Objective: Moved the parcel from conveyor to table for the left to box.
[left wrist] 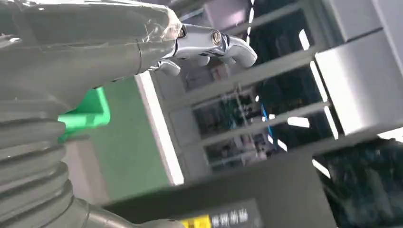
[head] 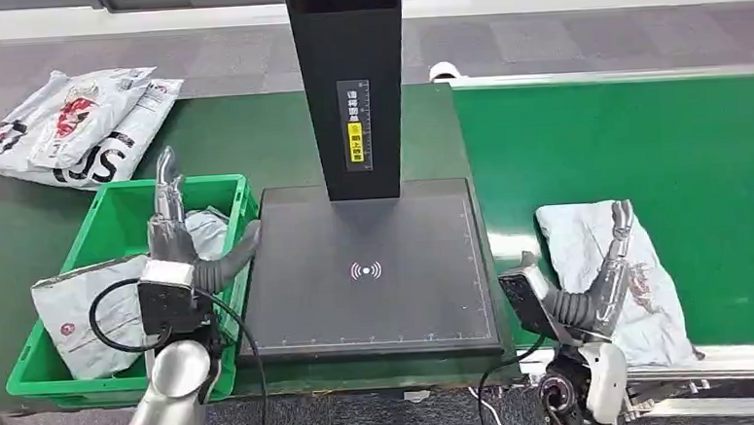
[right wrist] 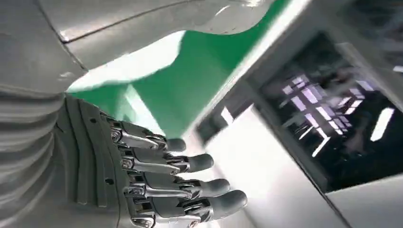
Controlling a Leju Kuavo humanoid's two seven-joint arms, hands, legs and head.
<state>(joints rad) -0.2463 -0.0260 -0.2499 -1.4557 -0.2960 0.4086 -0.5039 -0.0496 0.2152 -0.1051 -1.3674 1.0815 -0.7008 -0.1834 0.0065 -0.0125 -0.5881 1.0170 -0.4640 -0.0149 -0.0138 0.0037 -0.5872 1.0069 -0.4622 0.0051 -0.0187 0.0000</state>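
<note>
A grey crumpled parcel (head: pixel 640 286) lies on the green conveyor (head: pixel 642 140) at the right, near its front edge. My right hand (head: pixel 605 269) is raised over the parcel's left part, fingers straight and apart, holding nothing; in the right wrist view the fingers (right wrist: pixel 190 183) are spread in the air. My left hand (head: pixel 182 244) is up above the green box (head: pixel 111 226), fingers extended, thumb toward the black scanning table (head: pixel 366 271). Its fingers (left wrist: pixel 209 40) hold nothing. Two grey parcels (head: pixel 95 305) lie inside the box.
A black post (head: pixel 347 78) with a yellow label rises from the back of the scanning table. Several white printed parcels (head: pixel 76 126) lie on the dark green surface at the back left. The conveyor's metal rail (head: pixel 712 356) runs along the front right.
</note>
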